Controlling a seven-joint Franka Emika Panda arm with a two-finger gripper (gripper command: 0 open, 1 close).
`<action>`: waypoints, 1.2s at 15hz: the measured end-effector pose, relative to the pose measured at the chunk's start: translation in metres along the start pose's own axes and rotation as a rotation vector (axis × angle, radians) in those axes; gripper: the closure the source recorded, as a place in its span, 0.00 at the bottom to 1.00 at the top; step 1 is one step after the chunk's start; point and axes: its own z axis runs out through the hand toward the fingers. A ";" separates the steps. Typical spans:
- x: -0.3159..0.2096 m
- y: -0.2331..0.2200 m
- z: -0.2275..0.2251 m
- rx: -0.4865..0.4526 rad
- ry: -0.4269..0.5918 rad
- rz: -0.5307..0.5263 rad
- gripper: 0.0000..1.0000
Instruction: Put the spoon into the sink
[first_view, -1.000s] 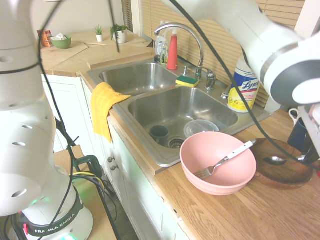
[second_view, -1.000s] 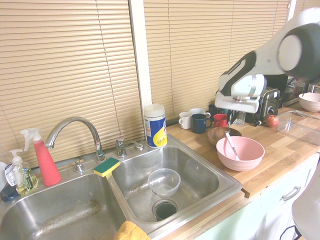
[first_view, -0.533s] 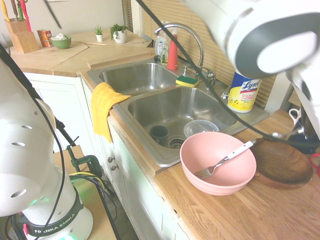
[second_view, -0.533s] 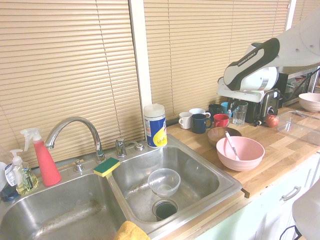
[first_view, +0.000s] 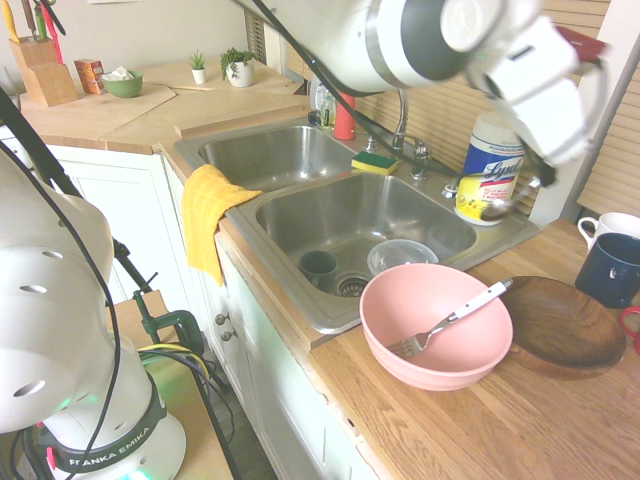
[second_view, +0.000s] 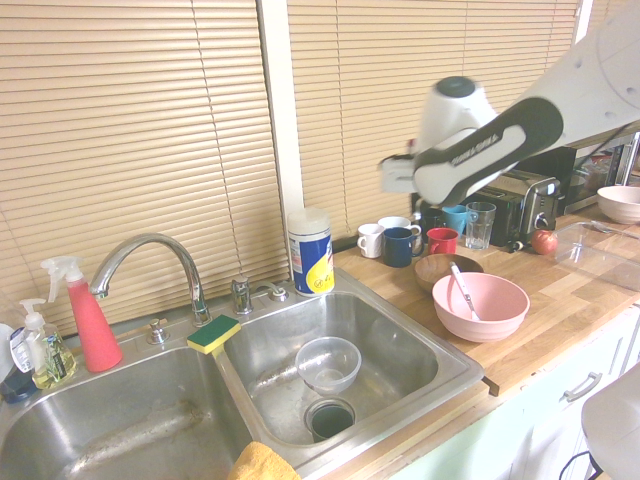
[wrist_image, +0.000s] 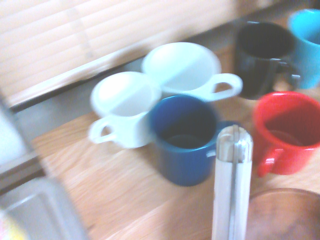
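Above the sink's (first_view: 300, 215) right-hand rim, gripper (first_view: 535, 178) clamped on the spoon (first_view: 503, 205), bowl end sticking out below it; wipes canister (first_view: 487, 170) just behind, pink bowl (first_view: 436, 325) below.

The first exterior view looks along the counter (first_view: 520, 420) from beside the arm's base, toward the blinds. The second exterior view faces the blinds from the sink's (second_view: 395, 335) far side. Both share the sink and pink bowl (first_view: 435, 340). The wrist view looks closely, blurred, down on mugs (wrist_image: 185, 137).
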 end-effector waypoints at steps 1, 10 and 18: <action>-0.022 -0.010 -0.008 -0.004 0.026 -0.035 1.00; -0.204 -0.031 -0.026 -0.046 0.214 -0.310 1.00; -0.340 -0.008 0.042 -0.144 0.269 -0.550 1.00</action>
